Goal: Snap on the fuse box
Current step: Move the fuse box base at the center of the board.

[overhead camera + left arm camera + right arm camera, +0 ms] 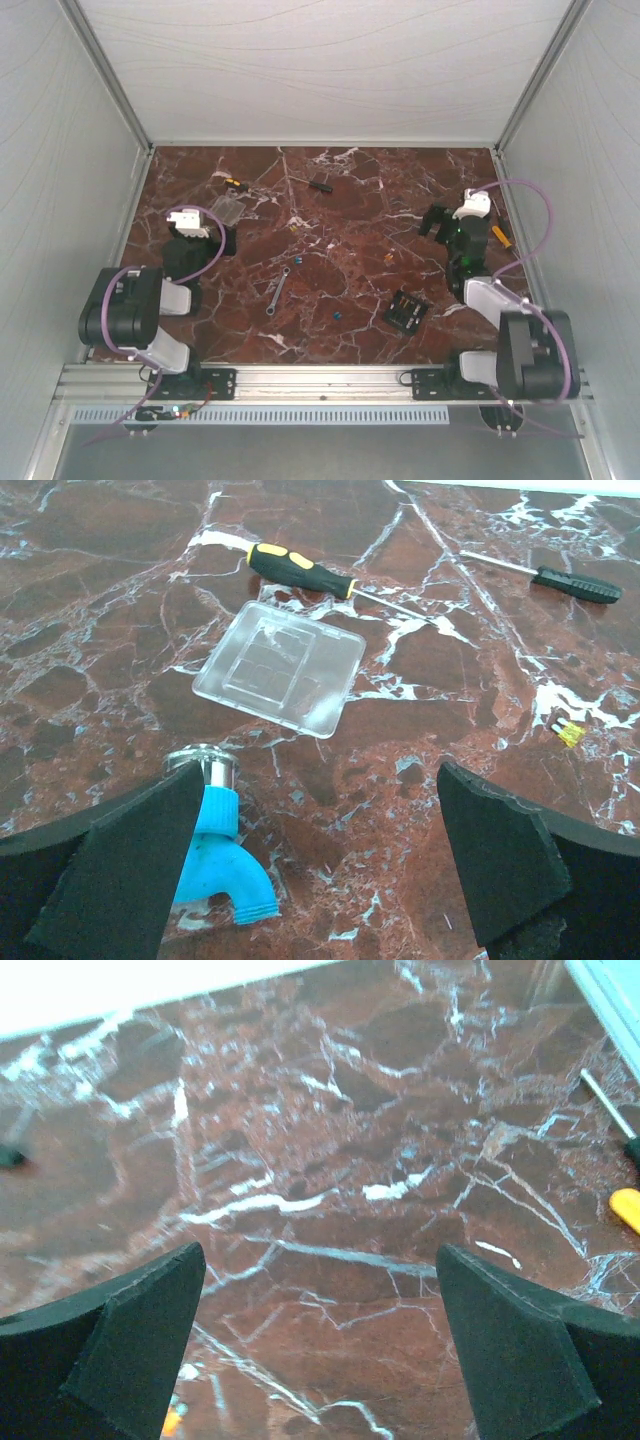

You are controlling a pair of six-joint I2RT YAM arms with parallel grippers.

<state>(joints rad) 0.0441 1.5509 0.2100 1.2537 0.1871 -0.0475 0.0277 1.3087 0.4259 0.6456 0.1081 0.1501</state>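
The fuse box (407,310), a small black square box with orange fuses inside, lies on the marble table at the near right; it appears in neither wrist view. The flat clear cover (228,210) lies at the far left and shows in the left wrist view (280,668), just ahead of my left gripper (320,870). The left gripper (205,222) is open and empty. My right gripper (436,222) is open and empty over bare marble (320,1340), well behind the fuse box.
A blue-and-metal fitting (220,855) lies by the left finger. A yellow-black screwdriver (300,572), a black screwdriver (570,580) and a loose yellow fuse (570,735) surround the cover. A wrench (277,290) lies mid-table. An orange-handled screwdriver (625,1205) lies at far right.
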